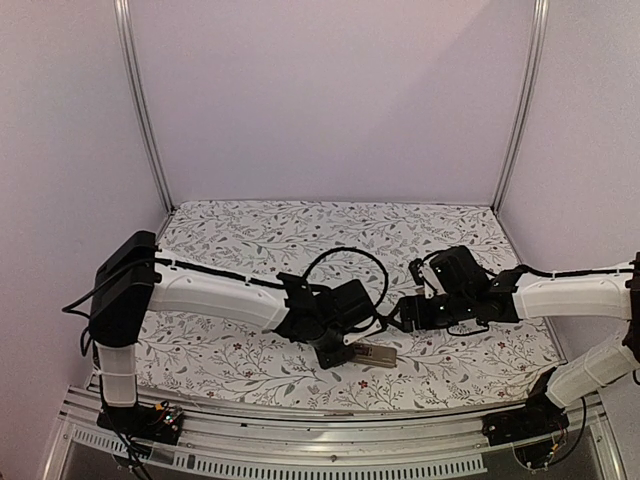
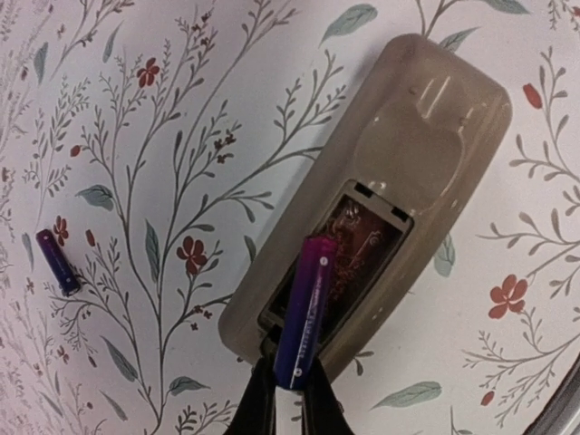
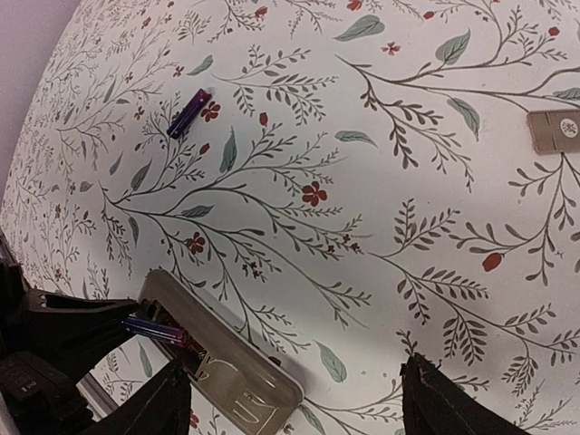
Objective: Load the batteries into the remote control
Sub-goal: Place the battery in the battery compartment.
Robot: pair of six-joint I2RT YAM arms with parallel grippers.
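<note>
Clamped tight in the left gripper [image 2: 290,388], one purple battery [image 2: 306,299] slants nose-first over the open compartment [image 2: 362,237] of the remote control [image 2: 426,136], which lies back-up on the flowered cloth [image 2: 181,109]. Nothing steadies the remote: pushed in at this tilt, the battery may jam on the rim or shove the remote away. Farther left rests the second battery [image 2: 56,261]. Only the right wrist view shows the right gripper [image 3: 297,381] spread wide and empty, and a tan lid-like piece [image 3: 555,130] well apart.
</note>
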